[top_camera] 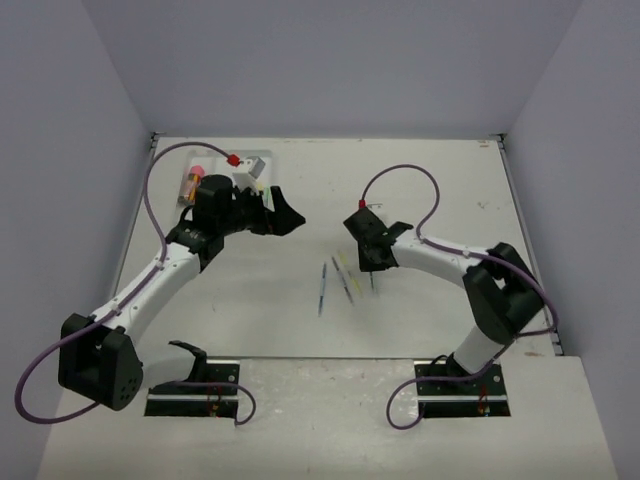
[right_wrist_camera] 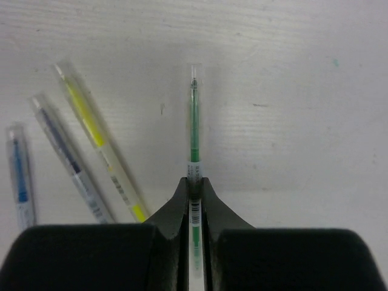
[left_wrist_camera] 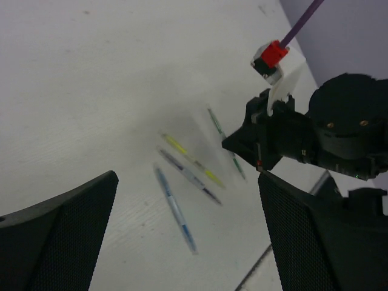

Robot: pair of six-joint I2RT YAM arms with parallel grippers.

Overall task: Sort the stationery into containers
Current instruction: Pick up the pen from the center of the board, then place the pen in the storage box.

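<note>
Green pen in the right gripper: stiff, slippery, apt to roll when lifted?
Probably stiff: the green pen runs dead straight out of the right gripper. Likely light, being thin clear plastic. Its smooth round barrel is held in a narrow pinch, so it may pivot or slip, and would probably roll if dropped.

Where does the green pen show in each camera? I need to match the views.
Top external: the green pen lies right of centre, just below the right gripper.
Left wrist: right of centre, slanted, partly hidden behind that gripper.
Right wrist: dead centre, pinched in the shut gripper.
Shared landmark: the yellow pen, just left of it in every view.
</note>
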